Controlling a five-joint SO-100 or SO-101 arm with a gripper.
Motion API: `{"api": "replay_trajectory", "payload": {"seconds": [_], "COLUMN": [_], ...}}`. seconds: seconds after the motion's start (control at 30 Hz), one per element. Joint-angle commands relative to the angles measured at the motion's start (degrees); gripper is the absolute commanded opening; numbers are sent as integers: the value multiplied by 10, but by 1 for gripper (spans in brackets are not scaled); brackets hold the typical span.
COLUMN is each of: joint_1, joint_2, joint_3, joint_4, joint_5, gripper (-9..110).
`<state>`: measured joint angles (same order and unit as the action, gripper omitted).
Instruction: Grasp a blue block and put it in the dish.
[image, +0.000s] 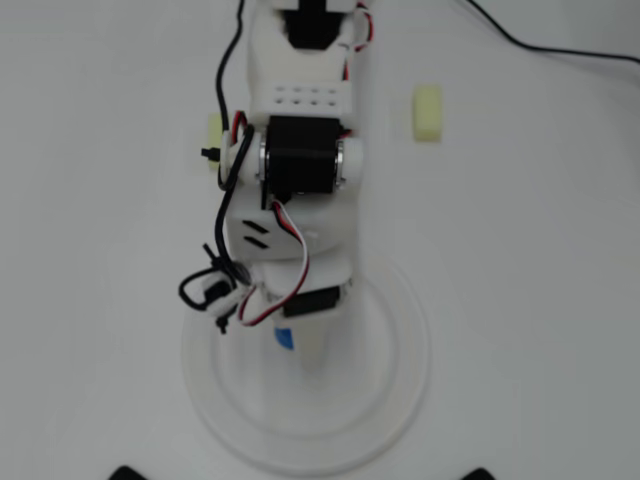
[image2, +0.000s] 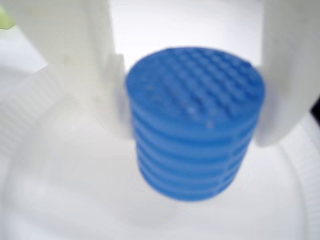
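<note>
While the white plastic gripper (image2: 192, 100) clamps the blue block (image2: 194, 122) between its two smooth fingers (image2: 287, 75), the wrist view shows that block as a short ridged cylinder with a bumpy, dimpled round top, held upright over the glossy white dish (image2: 60, 200). From overhead, only a sliver of the blue block (image: 285, 338) peeks out beneath the arm (image: 300, 160), inside the broad flat rim of the round dish (image: 400, 390), and a pale yellow block (image: 427, 112) lies well apart on the matte white table (image: 540, 250).
</note>
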<state>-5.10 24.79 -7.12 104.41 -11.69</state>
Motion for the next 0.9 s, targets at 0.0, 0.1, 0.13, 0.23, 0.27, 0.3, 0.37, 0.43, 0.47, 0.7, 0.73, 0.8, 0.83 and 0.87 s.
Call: {"api": "replay_trajectory", "payload": {"seconds": [0.0, 0.1, 0.13, 0.23, 0.27, 0.3, 0.37, 0.43, 0.47, 0.7, 0.73, 0.8, 0.83, 0.87], "joint_1": [4, 4, 4, 4, 4, 7, 9, 5, 4, -16, -20, -26, -28, -28], "joint_2": [16, 36, 46, 91, 110, 145, 253, 346, 392, 716, 769, 883, 944, 1002], "joint_3": [-27, -27, -27, -26, -24, 7, 126, 217, 262, 615, 685, 846, 931, 1012], "joint_4": [33, 48, 54, 69, 72, 72, 71, 71, 71, 60, 41, -18, -58, -97], "joint_5": [10, 16, 18, 31, 34, 38, 43, 40, 39, 47, 47, 47, 43, 40], "gripper": [37, 41, 42, 44, 44, 45, 46, 46, 46, 46, 46, 46, 46, 46]}}
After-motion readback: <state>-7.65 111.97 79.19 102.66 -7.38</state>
